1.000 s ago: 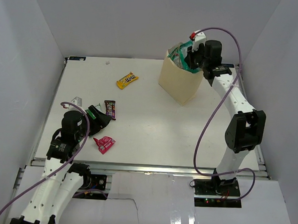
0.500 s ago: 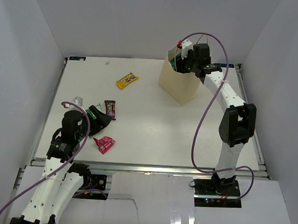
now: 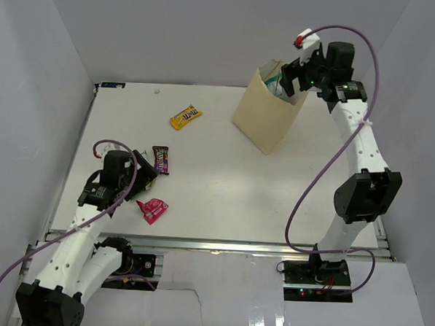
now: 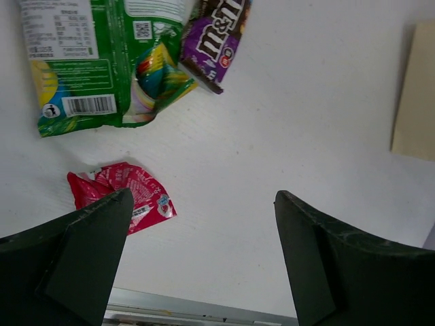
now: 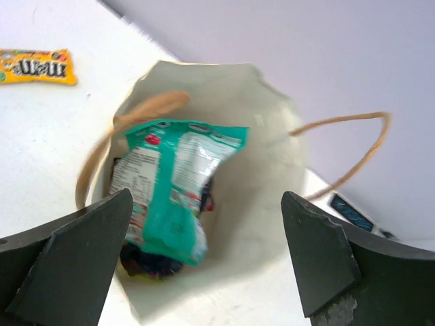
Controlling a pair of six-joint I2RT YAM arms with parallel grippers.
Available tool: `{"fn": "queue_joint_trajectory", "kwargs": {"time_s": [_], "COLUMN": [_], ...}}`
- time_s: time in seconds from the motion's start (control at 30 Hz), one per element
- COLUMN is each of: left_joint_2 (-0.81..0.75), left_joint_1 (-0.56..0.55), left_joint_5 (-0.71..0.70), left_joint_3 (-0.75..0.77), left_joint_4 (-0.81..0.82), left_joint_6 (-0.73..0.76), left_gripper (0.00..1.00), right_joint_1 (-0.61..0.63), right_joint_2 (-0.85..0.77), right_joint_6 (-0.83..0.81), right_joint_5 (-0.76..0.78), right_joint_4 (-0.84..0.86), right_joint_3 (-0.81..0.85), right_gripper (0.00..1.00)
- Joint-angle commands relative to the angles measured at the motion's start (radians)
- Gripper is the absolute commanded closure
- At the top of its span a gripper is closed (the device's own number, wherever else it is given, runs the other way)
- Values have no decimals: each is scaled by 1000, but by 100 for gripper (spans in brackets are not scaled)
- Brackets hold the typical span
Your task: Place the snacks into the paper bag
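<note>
A: Left side first. Left fingers (image 4: 81, 258) are apart with nothing between them, hanging over the desk (image 3: 223, 185) near the left end of its near edge. Red wrapper (image 4: 126, 197) just beside one finger. Green pack (image 4: 102, 61) and brown pack (image 4: 217, 37) lie beyond it, side by side.

B: Step there?

A: Pick-up not yet begun, I judge. Next move: come down on one packet, likely the green pack, and close on its edge. Glossy film, so it may slip.

B: Middle?

A: Yellow pack (image 3: 185, 117) alone near the far edge, well apart from the others.

B: Right?

A: Paper bag (image 3: 267, 118) upright by the far right corner. Right fingers (image 5: 68, 265) apart, empty, above its mouth. Teal-white pouch (image 5: 173, 183) lies inside. Reads as a drop completed. Next is lifting clear without snagging a string handle (image 5: 340, 142).

B: Unclear?

A: Something dark under the pouch, cannot name it. Bag floor hidden. From above, the left arm covers most of the green pack, and the wrist view cuts off its top.
</note>
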Motion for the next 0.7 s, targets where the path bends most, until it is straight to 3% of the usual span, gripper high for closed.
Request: {"fn": "queue_joint_trajectory", "kwargs": {"time_s": [0.0,0.17,0.33,0.67], "left_joint_2": [72,247,434,864], "left_joint_1": [0,13,34,56], "left_joint_5": [-119,-166,-205,-266], "left_joint_3": [78,135,205,417], "left_joint_4": [-78,-95,-78,12], "left_joint_6": [-67,-63,-15,151], "left_gripper": [4,2,2,8], "right_joint_1": [-63,-127,-127,-126], "right_joint_2": [-139,-297,-466,-547], "right_joint_6": [-15,-56,-61,-52], "right_joint_5": [-133,-322,-411,-518], "right_joint_4": [-4,-11,16,-12], "right_joint_3": [0,-213,-503,-688], "right_gripper": [5,5,5,4]}}
